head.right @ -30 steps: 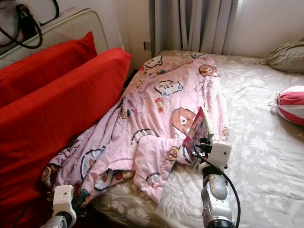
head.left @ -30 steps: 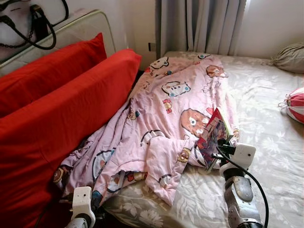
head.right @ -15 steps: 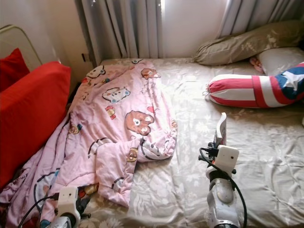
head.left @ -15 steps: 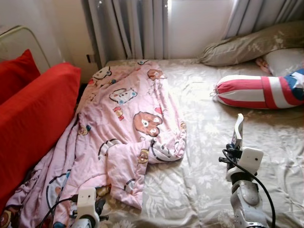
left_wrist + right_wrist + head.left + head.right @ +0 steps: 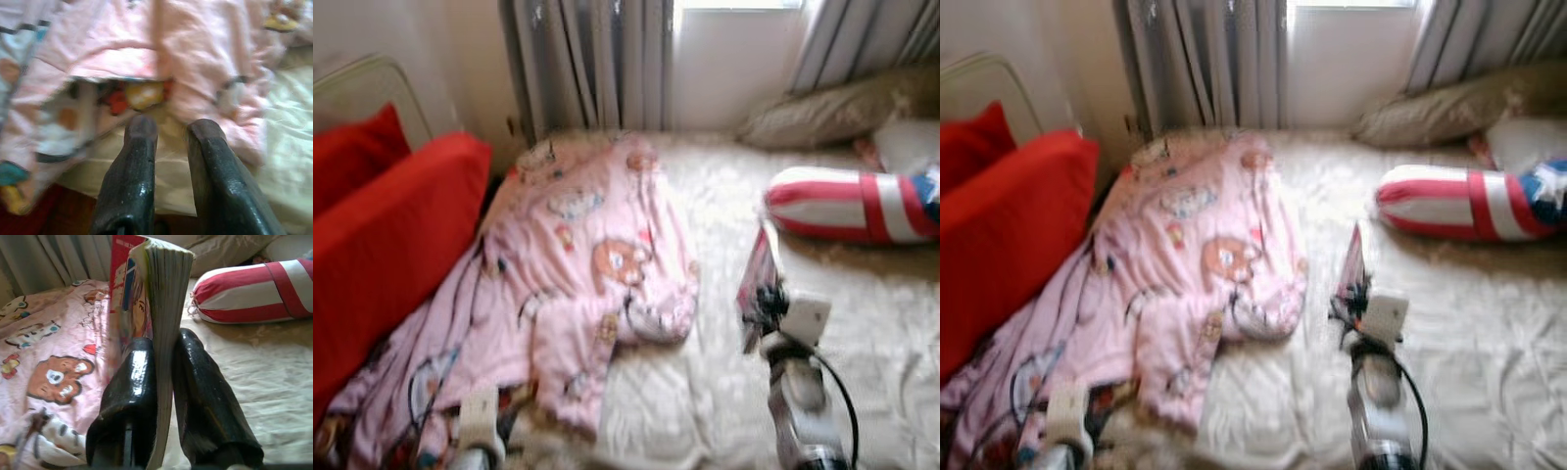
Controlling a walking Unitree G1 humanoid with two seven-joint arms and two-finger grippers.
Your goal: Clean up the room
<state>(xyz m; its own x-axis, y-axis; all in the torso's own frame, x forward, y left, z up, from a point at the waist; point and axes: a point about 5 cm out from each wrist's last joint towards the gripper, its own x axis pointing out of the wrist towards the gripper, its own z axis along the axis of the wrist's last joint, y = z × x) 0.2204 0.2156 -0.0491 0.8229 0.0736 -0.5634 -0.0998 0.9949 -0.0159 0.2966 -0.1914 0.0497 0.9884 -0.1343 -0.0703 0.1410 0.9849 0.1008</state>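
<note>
My right gripper (image 5: 164,363) is shut on a thick comic book (image 5: 157,293) with a red cover, held upright on its edge above the bed. In the left eye view, which is blurred, the book (image 5: 756,282) stands just right of the pink cartoon blanket (image 5: 587,284). The blanket lies rumpled down the left half of the bed (image 5: 705,392). My left gripper (image 5: 172,131) hangs low at the bed's near edge, by the blanket's hem (image 5: 146,63). A narrow gap shows between its fingers, with nothing in it.
Red cushions (image 5: 391,235) lean along the left side. A red-and-white striped bolster (image 5: 847,204) and a beige pillow (image 5: 832,108) lie at the far right of the bed. Grey curtains (image 5: 587,59) and a window stand behind. Bare floral sheet spreads around the right arm.
The camera has swung right from the red cushions toward the bolster and pillows. My right gripper has carried the book off the pink blanket. The picture is blurred now.
</note>
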